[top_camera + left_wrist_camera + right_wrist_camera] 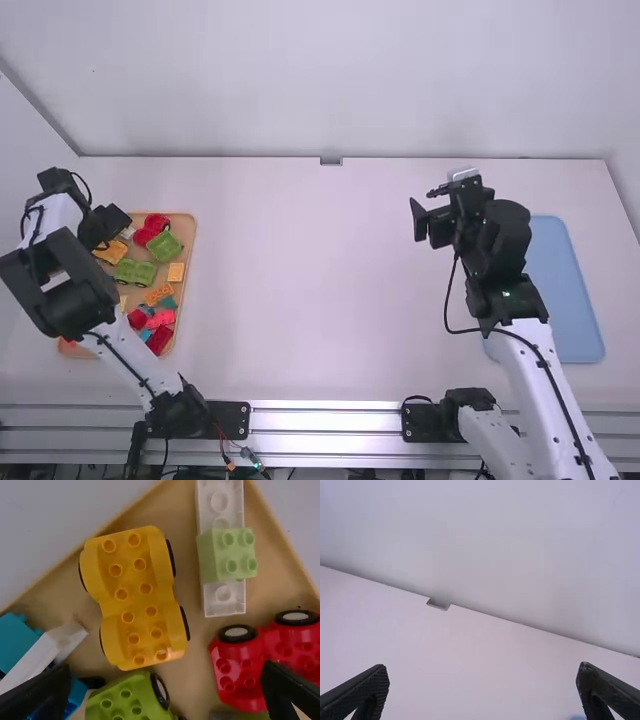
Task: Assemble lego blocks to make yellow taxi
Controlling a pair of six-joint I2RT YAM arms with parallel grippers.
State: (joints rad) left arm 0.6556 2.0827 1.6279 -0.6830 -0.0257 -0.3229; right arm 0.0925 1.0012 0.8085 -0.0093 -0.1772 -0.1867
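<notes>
Yellow wheeled block [131, 597] in tan tray [187, 224] on white table [310, 280], wall [330, 80] behind.

Blocks [165, 246] lie in a tray [188, 221] on the table [320, 280], left of a second tray [565, 290].

In the high view, a red wheeled base [145, 237] lies toward nine o'clock; a green wheeled base [144, 273] sits at its seven o'clock.

Yellow car base [136, 591] edged with black wheels [171, 557], lime-green car base [125, 702] and glossy red car base [240, 665] near it, pale green block [212, 557] beside it, tan tray [182, 535] beneath it, light blue tray [560, 290] well apart from it
</notes>
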